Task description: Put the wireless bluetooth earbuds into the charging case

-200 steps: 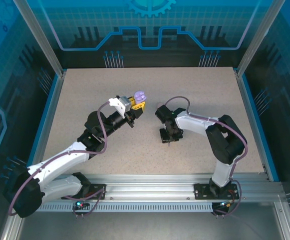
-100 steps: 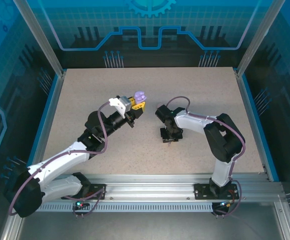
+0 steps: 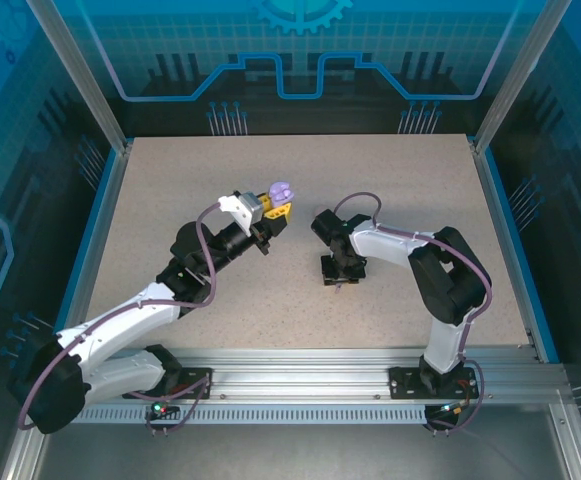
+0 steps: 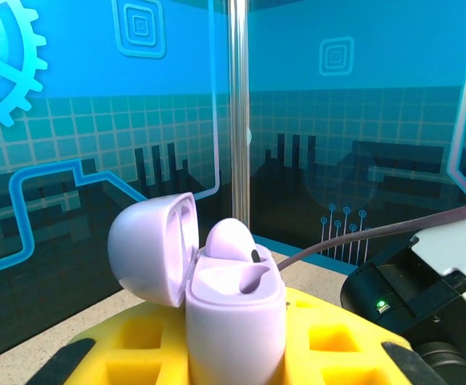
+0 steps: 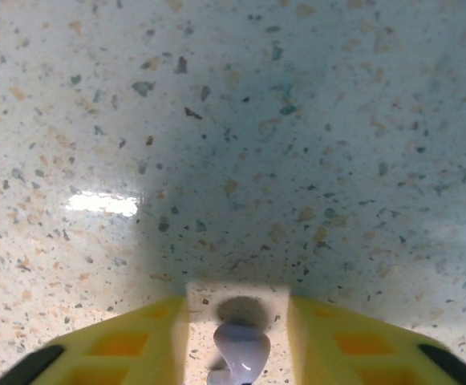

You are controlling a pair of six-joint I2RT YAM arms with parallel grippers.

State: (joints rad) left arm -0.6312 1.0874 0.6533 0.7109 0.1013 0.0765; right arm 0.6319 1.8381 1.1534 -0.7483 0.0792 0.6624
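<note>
Left tool (image 3: 270, 210) gripping open lilac case (image 4: 234, 321), earbud (image 5: 241, 357) between right tool (image 3: 338, 276) fingers

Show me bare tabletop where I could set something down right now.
Free: the far strip of table beyond the charging case; the left side, between left arm and blue edge; the right side past the right arm. Crowded: mid-table between left tool and right tool.

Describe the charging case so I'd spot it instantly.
Above the speckled table, follow the left arm to its gripper. Between its yellow fingers stands the case: lilac, rounded, lid flipped open, one earbud seated inside.
</note>
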